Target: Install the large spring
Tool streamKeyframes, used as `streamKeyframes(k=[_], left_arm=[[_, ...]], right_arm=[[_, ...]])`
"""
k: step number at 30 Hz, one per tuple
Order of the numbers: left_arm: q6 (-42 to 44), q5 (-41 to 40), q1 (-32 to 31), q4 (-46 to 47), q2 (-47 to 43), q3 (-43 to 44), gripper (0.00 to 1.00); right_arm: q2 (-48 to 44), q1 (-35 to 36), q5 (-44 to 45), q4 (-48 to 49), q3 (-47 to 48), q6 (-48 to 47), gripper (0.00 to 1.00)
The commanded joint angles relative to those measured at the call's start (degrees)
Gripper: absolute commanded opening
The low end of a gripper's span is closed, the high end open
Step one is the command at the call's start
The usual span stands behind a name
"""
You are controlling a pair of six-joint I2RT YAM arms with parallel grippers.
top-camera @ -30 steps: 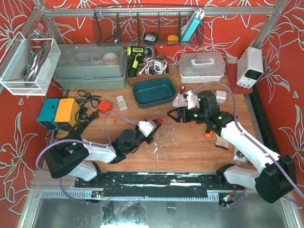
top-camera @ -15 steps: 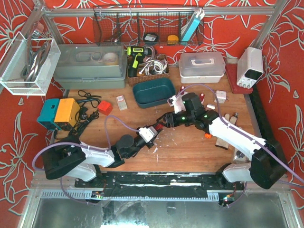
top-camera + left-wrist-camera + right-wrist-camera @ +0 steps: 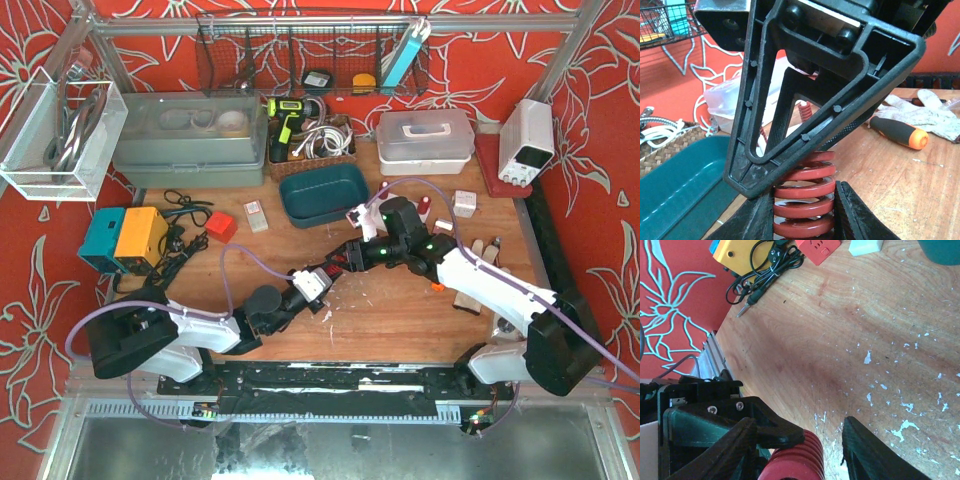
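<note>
The large red spring (image 3: 805, 205) sits upright between the fingers of my left gripper (image 3: 802, 192), which is shut on it. In the top view the left gripper (image 3: 333, 268) holds it over the middle of the wooden table. My right gripper (image 3: 350, 256) has come up against it from the right. In the right wrist view the spring (image 3: 795, 465) lies between the right gripper's (image 3: 797, 422) spread fingers. A gap shows beside the right finger (image 3: 865, 450), and a left finger presses on the coils.
A teal tray (image 3: 323, 193) stands just behind the grippers. An orange-handled screwdriver (image 3: 437, 285) and a white glove (image 3: 478, 268) lie to the right. A red box (image 3: 221, 226), black cables (image 3: 185, 205) and a teal-and-yellow box (image 3: 125, 238) are at the left.
My right gripper has swung left and down from beside the small parts to the spring, its fingers now straddling it. My left gripper has shifted slightly right, still holding the spring.
</note>
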Motion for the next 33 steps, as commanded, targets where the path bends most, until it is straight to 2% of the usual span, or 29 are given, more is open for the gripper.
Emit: streamKeyframes(k=[1,11,16,23,33], left_arm=[[1.0,-1.5,-0.4,5.7,-0.7,0.6,0.05],[0.7,-2.1,-0.5,6.4,-0.6,0.3,0.05],[1.2,-2.5,-0.5,6.5,-0.8,0.2,0.05],[1.2,-3.0,-0.6,6.9,-1.0,-0.1,0.05],[1.3,-1.8,-0.7,7.8,-0.7,-0.4,0.08]], right_arm=[[-0.5,0.6,-2.0,-2.4,-0.9,-2.1,0.50],[-0.6,0.6,-3.4,-5.4,-1.1,-5.4,0.51],[0.0,0.5,-4.8,-4.6,-1.1,-4.8,0.47],[-0.3,0.1,-4.3,-9.6,0.1,-8.2,0.55],[0.4,-0.2,-5.2,-2.8,-1.4,-5.0,0.41]])
